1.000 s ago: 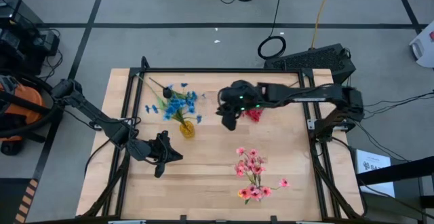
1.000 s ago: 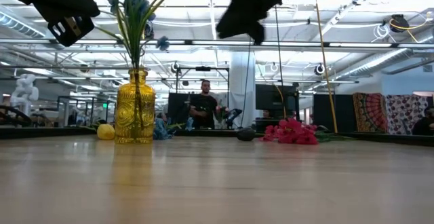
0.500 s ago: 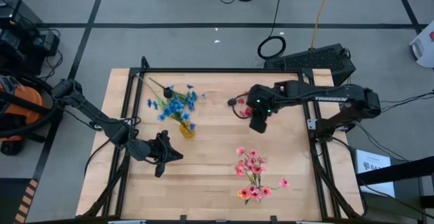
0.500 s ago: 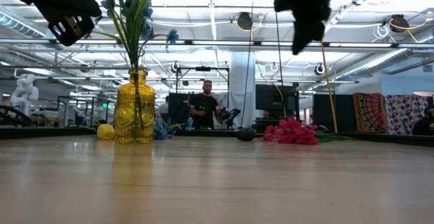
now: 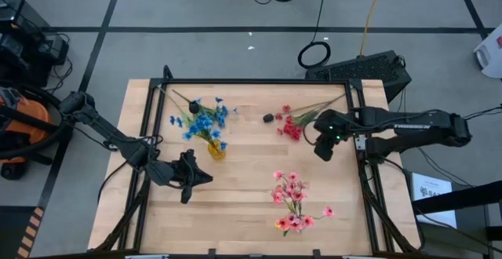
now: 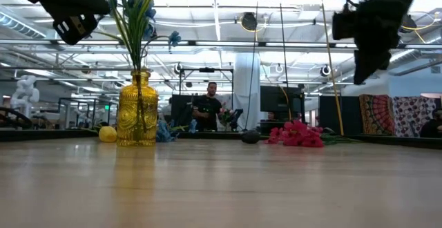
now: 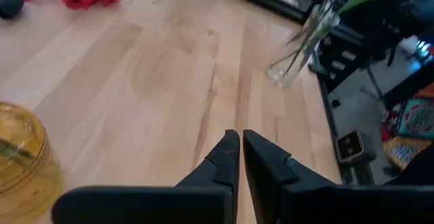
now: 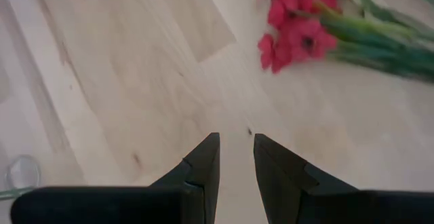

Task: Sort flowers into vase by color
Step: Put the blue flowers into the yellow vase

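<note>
The right gripper (image 5: pixel 323 151) hangs above the surface's (image 5: pixel 251 204) right edge, fingers slightly apart and empty, just beside the red flowers (image 5: pixel 292 125) lying near the far edge. The blue flowers (image 5: pixel 202 120) stand in the yellow vase (image 5: pixel 216 149) toward the far left corner. The pink flowers (image 5: pixel 292 202) stand in a clear vase near the front edge. The left gripper (image 5: pixel 202 179) waits left of centre, fingers together

I see a pale wooden table (image 5: pixel 251 204) with matt, visible grain. Near its middle, the yellow vase (image 6: pixel 137 110) looks like glossy embossed glass. My gripper fingers (image 8: pixel 203 163) look matt black plastic.
</note>
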